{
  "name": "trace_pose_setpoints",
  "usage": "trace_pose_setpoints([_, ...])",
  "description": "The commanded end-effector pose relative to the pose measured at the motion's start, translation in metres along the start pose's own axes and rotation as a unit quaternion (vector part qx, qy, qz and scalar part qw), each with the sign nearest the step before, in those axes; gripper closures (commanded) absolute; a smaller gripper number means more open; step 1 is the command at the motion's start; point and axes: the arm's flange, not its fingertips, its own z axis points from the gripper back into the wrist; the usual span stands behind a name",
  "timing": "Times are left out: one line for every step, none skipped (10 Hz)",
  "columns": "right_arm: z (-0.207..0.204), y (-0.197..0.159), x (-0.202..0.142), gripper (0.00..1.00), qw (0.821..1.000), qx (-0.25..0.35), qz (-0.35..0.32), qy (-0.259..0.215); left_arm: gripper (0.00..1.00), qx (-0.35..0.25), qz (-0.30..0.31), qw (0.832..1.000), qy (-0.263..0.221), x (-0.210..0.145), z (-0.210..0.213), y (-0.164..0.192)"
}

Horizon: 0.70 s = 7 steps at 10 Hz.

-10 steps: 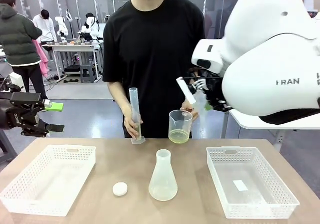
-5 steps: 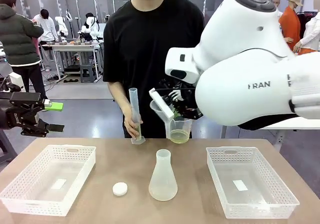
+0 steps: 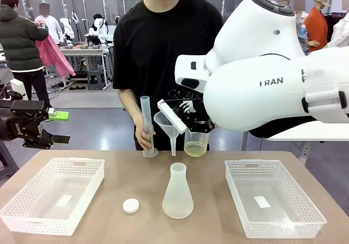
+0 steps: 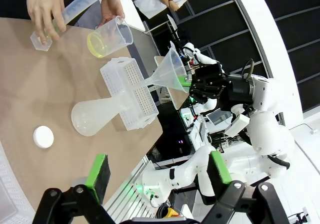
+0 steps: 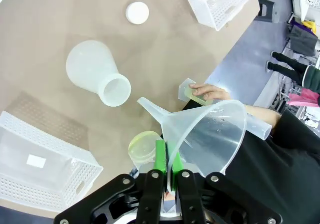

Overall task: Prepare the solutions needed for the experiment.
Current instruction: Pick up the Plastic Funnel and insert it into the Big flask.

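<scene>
Translucent funnel [image 3: 166,125], pinched at its rim by the right end effector [image 5: 167,159], has come from the right to frame centre, nearly above the flask [image 3: 178,192], so seating it looks next. The solution [image 3: 195,149] waits in the beaker [image 3: 197,137] behind. The left end effector [image 3: 59,127] is spread, at the left edge.

Bright, even indoor light falls from overhead. The flask [image 3: 177,194] casts only a faint, soft shadow on the table [image 3: 215,173] just beside it. The front view is sharp. Both wrist views bend strongly at their edges, and the left one shows a bright, cluttered room beyond the flask.
</scene>
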Motion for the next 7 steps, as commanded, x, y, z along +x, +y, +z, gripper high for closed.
trace_pose_setpoints([0.000,0.003,-0.002,0.96,1.000,0.003,0.007,-0.013,0.00,-0.013,-0.009,1.000,-0.007,0.001,-0.002,-0.001])
trace_pose_setpoints([-0.001,0.005,-0.001,0.96,1.000,0.006,0.008,-0.012,0.00,-0.013,-0.009,1.000,-0.007,0.001,-0.002,-0.001])
trace_pose_setpoints([-0.003,0.009,-0.002,0.96,1.000,0.009,0.006,-0.009,0.00,-0.013,-0.009,1.000,-0.007,0.001,-0.002,-0.001])
trace_pose_setpoints([-0.005,0.013,-0.004,0.96,1.000,0.007,0.002,-0.007,0.00,-0.013,-0.009,1.000,-0.007,0.001,-0.002,-0.001])
trace_pose_setpoints([-0.007,0.016,-0.005,0.96,1.000,0.008,-0.003,-0.010,0.00,-0.013,-0.009,1.000,-0.007,0.001,-0.002,-0.001])
trace_pose_setpoints([-0.009,0.020,-0.007,0.96,1.000,0.011,-0.010,-0.014,0.00,-0.013,-0.009,1.000,-0.007,0.001,-0.002,-0.001])
trace_pose_setpoints([-0.011,0.024,-0.008,0.96,1.000,0.014,-0.017,-0.017,0.00,-0.013,-0.009,1.000,-0.007,0.001,-0.002,-0.001])
